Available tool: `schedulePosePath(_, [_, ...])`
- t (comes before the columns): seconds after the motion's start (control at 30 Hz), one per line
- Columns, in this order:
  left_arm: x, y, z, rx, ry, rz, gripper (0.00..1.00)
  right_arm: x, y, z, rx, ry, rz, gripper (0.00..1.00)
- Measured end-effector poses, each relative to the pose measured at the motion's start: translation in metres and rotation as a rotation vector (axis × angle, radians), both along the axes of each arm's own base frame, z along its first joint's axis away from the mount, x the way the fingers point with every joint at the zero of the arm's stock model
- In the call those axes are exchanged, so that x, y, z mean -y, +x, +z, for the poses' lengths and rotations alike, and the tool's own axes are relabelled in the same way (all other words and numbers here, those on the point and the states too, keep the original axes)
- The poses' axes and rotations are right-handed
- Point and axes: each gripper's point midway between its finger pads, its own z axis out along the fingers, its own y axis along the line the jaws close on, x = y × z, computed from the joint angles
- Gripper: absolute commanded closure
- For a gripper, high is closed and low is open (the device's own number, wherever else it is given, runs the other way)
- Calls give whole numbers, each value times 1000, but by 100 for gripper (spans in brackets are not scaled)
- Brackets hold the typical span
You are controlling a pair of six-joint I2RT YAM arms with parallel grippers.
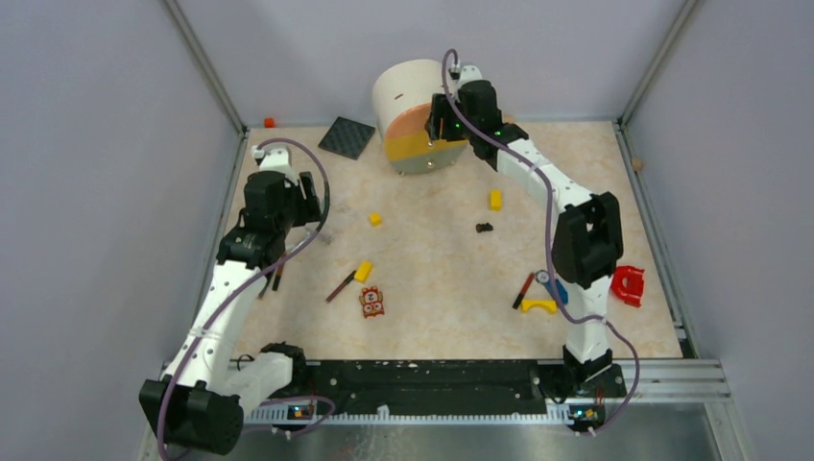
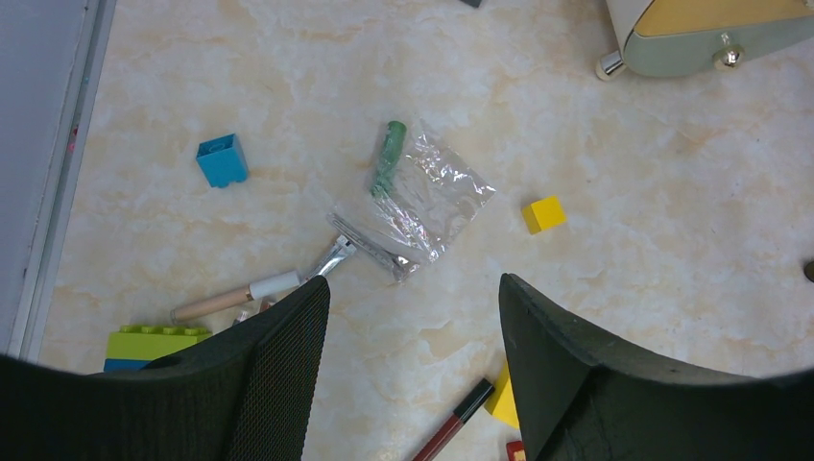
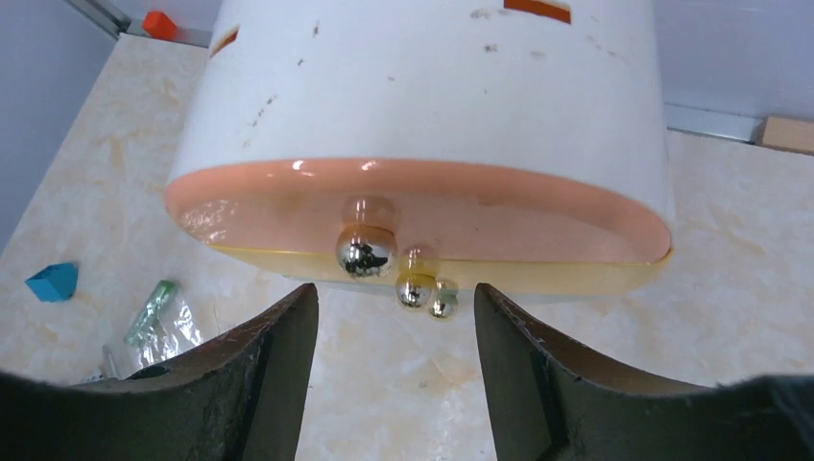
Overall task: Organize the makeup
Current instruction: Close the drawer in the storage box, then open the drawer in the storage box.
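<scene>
- Right gripper (image 3: 394, 293), jaws apart and empty, faces the far shiny knob (image 3: 365, 253); a round knob may slip free.
- Left gripper (image 2: 413, 283), also apart, could snag the plastic wrap (image 2: 437, 192), though still well above the green tube (image 2: 389, 157).

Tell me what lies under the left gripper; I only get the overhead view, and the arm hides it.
Observer: A short green tube lies there at the edge of a crumpled clear wrapper, below the open left gripper.
Operator: Anything else hidden nearby?
Observer: A blue block sits alone, left of the tube.
Operator: And the right gripper?
Observer: It is open, facing three shiny knobs on the round container; none is gripped.
</scene>
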Motion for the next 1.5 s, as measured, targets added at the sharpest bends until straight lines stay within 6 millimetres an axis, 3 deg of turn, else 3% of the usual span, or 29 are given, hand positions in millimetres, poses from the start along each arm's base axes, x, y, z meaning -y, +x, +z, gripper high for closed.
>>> schedulePosePath(0.1, [0,0,0,0,0,0,29,-4,5,2,-7,4,11,40])
schedulePosePath(0.37, [0,0,0,0,0,0,29,-16,13,-27,-81,0,37,47])
schedulePosePath(0.5, [0,0,0,0,0,0,29,-20,13,-30,-97,11,49,47])
schedulePosePath(0.77, [0,0,0,0,-1,1,29,-23,13,-25,-92,30,55,47])
schedulePosePath(1.07, [0,0,0,0,-1,0,29,-23,14,-27,-88,39,52,54])
schedulePosePath(1.37, [1,0,0,0,-2,-3,29,-23,13,-16,-63,52,52,50])
schedulePosePath(1.5, [1,0,0,0,-3,-3,30,-22,13,-4,-38,61,51,59])
